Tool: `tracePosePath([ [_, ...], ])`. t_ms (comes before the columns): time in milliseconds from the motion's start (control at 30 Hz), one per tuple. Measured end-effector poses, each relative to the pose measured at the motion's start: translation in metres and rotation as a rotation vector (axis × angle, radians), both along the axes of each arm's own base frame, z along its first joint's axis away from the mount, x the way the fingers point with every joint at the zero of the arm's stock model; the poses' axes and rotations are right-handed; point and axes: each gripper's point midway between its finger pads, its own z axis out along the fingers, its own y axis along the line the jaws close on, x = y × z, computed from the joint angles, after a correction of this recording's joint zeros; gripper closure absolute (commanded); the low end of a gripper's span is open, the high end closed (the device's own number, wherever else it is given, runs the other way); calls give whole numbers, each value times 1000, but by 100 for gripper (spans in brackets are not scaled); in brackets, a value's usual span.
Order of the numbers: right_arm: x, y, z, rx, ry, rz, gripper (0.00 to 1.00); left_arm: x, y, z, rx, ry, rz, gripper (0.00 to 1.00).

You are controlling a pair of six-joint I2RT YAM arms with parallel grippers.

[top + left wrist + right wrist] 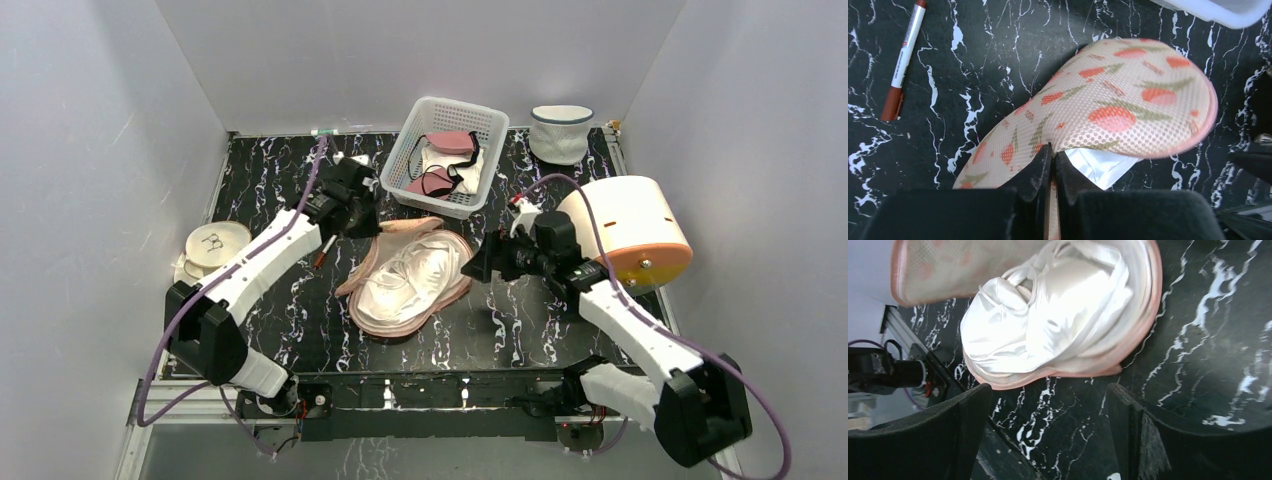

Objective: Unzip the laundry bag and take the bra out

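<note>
**Laundry bag [408, 226] open mid-table, bra [415, 275] lying inside**

You had the laundry bag sitting near the middle of the black marbled table [520, 320], unzipped and spread like a clamshell. Its lower half lay flat with the whitish mesh face up. The printed peach flap was raised toward 11 o'clock. The bra rested in that lower half as a glossy white, crumpled heap with thin straps across it. The salmon zip trim ringed it on the side toward 5 o'clock.

Your left claw [1052, 150] was at 10 o'clock from the bag. Its fingers were pressed together on the edge of the raised flap, with a sliver of peach fabric showing between them. In the left wrist view the flap arched clear of the table, with a white corner showing underneath it.

Your right claw [478, 262] sat at 3 o'clock from the bag, well above the table, with its jaws spread wide and nothing between them. The right wrist view showed the bag's rim and the bra just beyond the fingertips, not touched.

A red-capped marker [904, 57] lay on the table at 9 o'clock from the bag. A white basket [455, 105] stood at 12 o'clock, holding a pink bra [450, 143] with black straps. A white mesh tub [560, 135] stood at 2 o'clock, and a cream round case [625, 225] at 3 o'clock, beyond the right arm.
</note>
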Motion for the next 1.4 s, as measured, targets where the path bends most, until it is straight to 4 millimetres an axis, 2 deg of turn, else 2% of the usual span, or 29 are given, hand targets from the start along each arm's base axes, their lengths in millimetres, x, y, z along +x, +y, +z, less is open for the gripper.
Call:
tracePosePath([
  [200, -3, 26, -31, 39, 173, 24, 20, 17, 32, -19, -107, 93, 96, 99],
  [333, -7, 41, -34, 67, 209, 48, 20, 20, 54, -31, -101, 117, 143, 99],
  [433, -11, 50, -34, 79, 223, 65, 20, 20, 69, -39, -60, 133, 166, 91],
  [633, -12, 62, -31, 113, 235, 65, 34, 26, 100, -44, -10, 123, 224, 77],
  [767, -7, 62, -31, 129, 258, 13, 34, 23, 116, -48, 10, 132, 254, 72],
  [833, -4, 61, -32, 140, 274, -25, 34, 24, 123, -48, 36, 126, 263, 62],
  [1000, 2, 59, -41, 136, 304, -86, 40, 32, 135, -35, 87, 85, 273, 18],
  [1067, 5, 57, -45, 125, 313, -106, 44, 37, 137, -27, 93, 57, 277, 6],
  [1100, 6, 56, -48, 118, 314, -116, 45, 39, 138, -24, 94, 45, 280, 2],
  [1267, 16, 55, -49, 97, 304, -147, 56, 51, 134, 0, 56, -37, 280, 2],
  [1400, 34, 60, -44, 77, 283, -157, 61, 64, 117, 28, -37, -129, 217, 2],
])
